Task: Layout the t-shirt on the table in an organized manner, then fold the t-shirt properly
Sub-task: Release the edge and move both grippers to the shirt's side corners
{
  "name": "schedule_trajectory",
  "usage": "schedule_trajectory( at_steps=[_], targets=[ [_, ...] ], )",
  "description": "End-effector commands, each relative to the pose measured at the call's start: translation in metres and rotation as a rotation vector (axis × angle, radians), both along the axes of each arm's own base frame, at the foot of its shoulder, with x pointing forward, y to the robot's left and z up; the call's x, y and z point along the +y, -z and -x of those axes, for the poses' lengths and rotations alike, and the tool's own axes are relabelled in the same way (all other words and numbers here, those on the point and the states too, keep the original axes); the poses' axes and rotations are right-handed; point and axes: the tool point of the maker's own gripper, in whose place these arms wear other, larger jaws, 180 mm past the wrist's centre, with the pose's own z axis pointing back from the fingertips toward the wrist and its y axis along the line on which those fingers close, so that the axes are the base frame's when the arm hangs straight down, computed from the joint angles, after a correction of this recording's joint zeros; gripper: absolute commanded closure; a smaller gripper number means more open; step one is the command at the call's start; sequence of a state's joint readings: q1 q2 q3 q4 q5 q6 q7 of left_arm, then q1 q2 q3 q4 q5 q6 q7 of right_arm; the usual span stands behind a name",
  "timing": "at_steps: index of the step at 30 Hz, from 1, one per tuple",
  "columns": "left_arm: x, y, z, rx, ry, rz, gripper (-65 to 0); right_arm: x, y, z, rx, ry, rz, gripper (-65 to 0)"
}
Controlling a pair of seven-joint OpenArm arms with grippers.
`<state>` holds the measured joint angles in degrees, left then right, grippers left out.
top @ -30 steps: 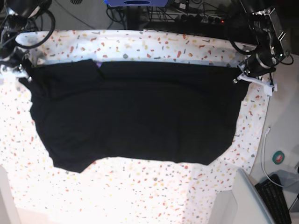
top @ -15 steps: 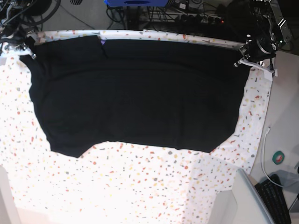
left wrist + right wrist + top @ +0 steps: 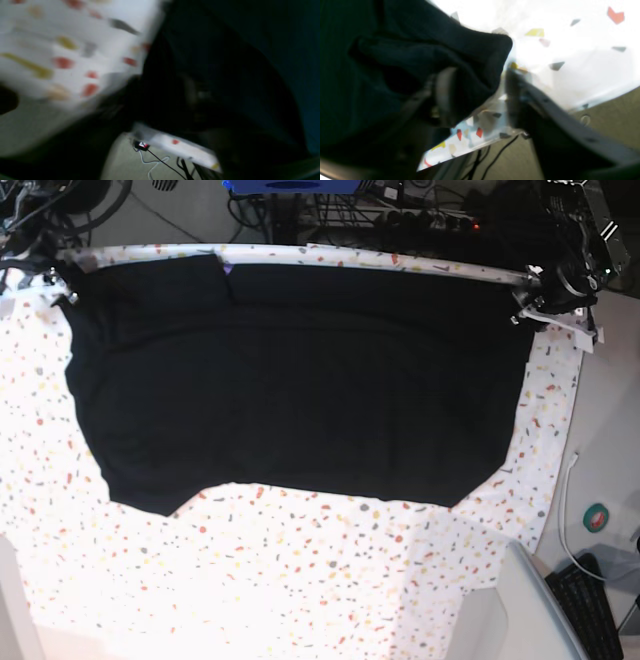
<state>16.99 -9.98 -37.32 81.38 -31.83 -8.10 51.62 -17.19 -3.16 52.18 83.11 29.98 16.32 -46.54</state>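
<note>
The black t-shirt [image 3: 300,380] lies spread flat on the speckled table [image 3: 300,580], its upper edge along the table's far edge. My right gripper [image 3: 55,275] is at the shirt's far-left corner. In the right wrist view its jaws [image 3: 480,95] stand apart, and the shirt's corner [image 3: 470,55] rests loosely against one finger [image 3: 445,95]. My left gripper [image 3: 553,308] is at the shirt's far-right corner. The left wrist view is blurred: dark cloth [image 3: 225,62] beside the table [image 3: 62,37], with no fingers clear.
Cables and a blue object [image 3: 295,185] lie beyond the far edge. Off the table's right side are a white cable [image 3: 566,510], a tape roll [image 3: 597,518], a keyboard [image 3: 590,605] and a grey bin [image 3: 510,610].
Both arms have drawn the shirt's upper edge up to the table's far edge. The right gripper's jaws have since parted from the corner.
</note>
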Motion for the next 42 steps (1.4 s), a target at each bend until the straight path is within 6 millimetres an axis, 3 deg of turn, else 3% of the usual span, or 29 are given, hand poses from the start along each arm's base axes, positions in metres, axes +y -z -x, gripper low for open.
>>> schedule_trajectory(
  at_steps=[1,4,10,13,16,18,20,22,28,33,39,42],
  targets=[
    [0.007,-0.009,-0.007,-0.034,0.001,-0.018,-39.7,-0.014,-0.014,-0.003,-0.039,0.024,0.046,-33.2],
    [0.024,-0.016,-0.003,-0.050,-0.055,-0.036,-51.3,-0.023,-0.032,-0.006,-0.076,0.052,0.095,-32.6],
    [0.063,-0.033,0.007,-0.088,-0.164,-0.089,-53.5,-0.038,-0.078,-0.032,-0.171,0.003,0.222,-32.6],
    [0.085,-0.049,-0.001,-0.137,-0.173,-0.156,-53.3,-0.031,-0.098,-0.080,-0.238,-0.166,0.264,-33.3],
    [0.093,-0.065,-0.024,-0.197,-0.169,-0.177,-53.0,-0.012,-0.090,-0.133,-0.247,-0.361,0.245,-32.7],
    [0.087,-0.068,-0.039,-0.210,-0.133,-0.173,-52.2,-0.009,-0.084,-0.166,-0.257,-0.423,0.238,-32.7],
    [0.081,-0.071,-0.049,-0.213,-0.080,-0.186,-45.9,-0.011,-0.075,-0.193,-0.262,-0.448,0.230,-32.7],
    [0.074,-0.071,-0.053,-0.212,-0.049,-0.188,-35.4,-0.010,-0.063,-0.211,-0.257,-0.459,0.215,-32.7],
    [0.068,-0.072,-0.059,-0.225,-0.040,-0.180,-0.8,-0.012,-0.035,-0.235,-0.228,-0.464,0.199,-32.7],
    [0.071,-0.075,-0.071,-0.244,-0.052,-0.170,0.0,-0.010,-0.012,-0.234,-0.176,-0.470,0.185,-32.7],
    [0.071,-0.073,-0.068,-0.238,-0.051,-0.172,0.0,-0.006,-0.002,-0.225,-0.161,-0.484,0.187,-31.7],
    [0.071,-0.072,-0.070,-0.238,-0.055,-0.167,0.0,-0.007,-0.002,-0.225,-0.162,-0.481,0.187,-16.7]
  ],
)
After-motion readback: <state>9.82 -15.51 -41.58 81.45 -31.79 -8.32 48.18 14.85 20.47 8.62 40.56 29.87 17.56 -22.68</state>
